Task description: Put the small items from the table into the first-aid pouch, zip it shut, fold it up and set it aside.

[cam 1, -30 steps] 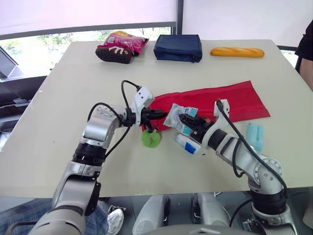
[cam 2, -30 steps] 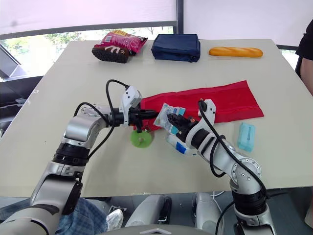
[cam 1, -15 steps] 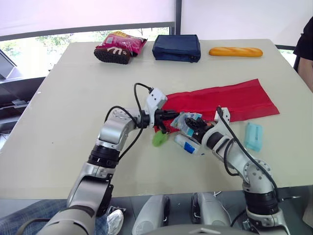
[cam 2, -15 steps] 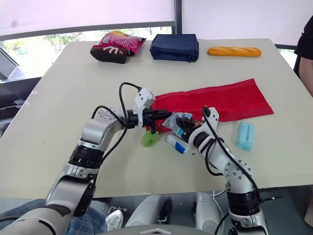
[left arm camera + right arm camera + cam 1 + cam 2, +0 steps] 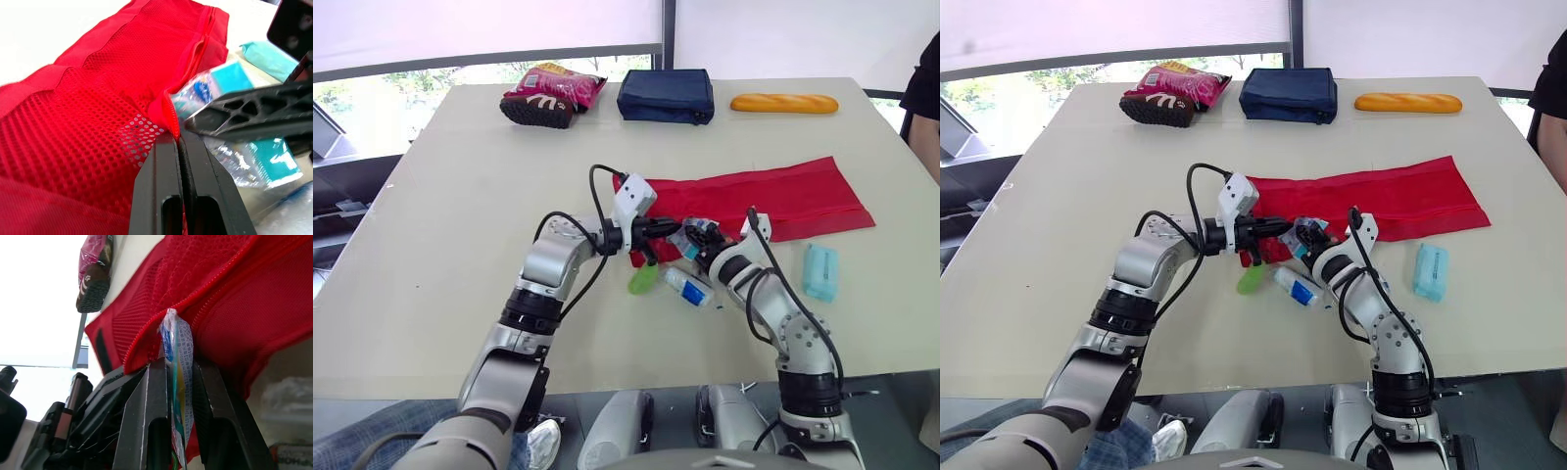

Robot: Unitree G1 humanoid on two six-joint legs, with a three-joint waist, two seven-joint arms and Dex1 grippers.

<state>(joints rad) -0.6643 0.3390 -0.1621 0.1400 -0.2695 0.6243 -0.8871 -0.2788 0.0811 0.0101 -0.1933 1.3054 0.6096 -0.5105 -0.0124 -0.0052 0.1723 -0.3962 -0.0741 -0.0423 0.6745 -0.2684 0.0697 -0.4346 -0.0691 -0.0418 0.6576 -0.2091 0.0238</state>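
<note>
Logged left gripper pinched tight on the zip edge of the red pouch, no gap between the fingers. Got finer detail from the left wrist view: red mesh spreading just past the fingertips, clear packet right beside them. Found green item and small tube lying on the near side of both sets of fingers, close by. Noted right gripper clamped on the packet. Read from the right wrist view: packet's top edge poking past the fingertips into the pouch opening. Spotted teal pack well beyond the right fingers, apart from the pouch.
</note>
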